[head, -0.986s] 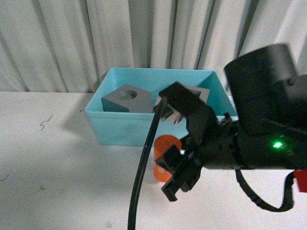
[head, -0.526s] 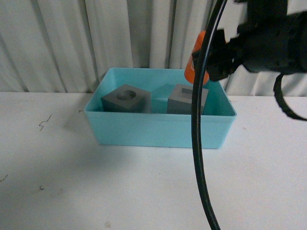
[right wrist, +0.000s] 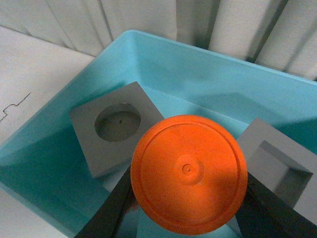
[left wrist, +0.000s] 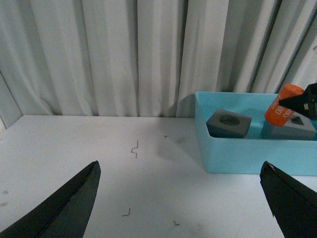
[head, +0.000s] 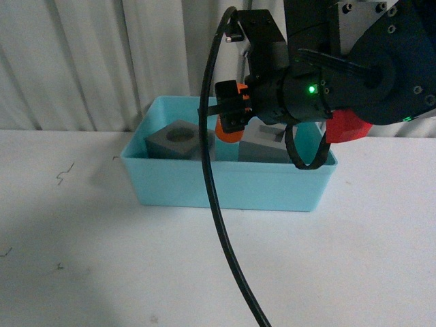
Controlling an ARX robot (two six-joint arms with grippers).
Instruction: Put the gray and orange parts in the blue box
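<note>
Orange cylinder (head: 228,131) clamped in the right hand (head: 235,116), now lower and further left than half a second ago, over the blue box (head: 225,184) between both gray cubes (head: 178,140), square-recess cube (head: 264,144) partly hidden, left hand (left wrist: 183,198) spread wide, empty above the counter (left wrist: 99,163).

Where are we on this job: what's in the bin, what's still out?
Both gray cubes, the round-recess cube and the square-recess cube, already sit in the blue box. The orange cylinder is held in the right gripper, above the box between the cubes. Only lowering and releasing it is left. The left gripper is open and idle.
</note>
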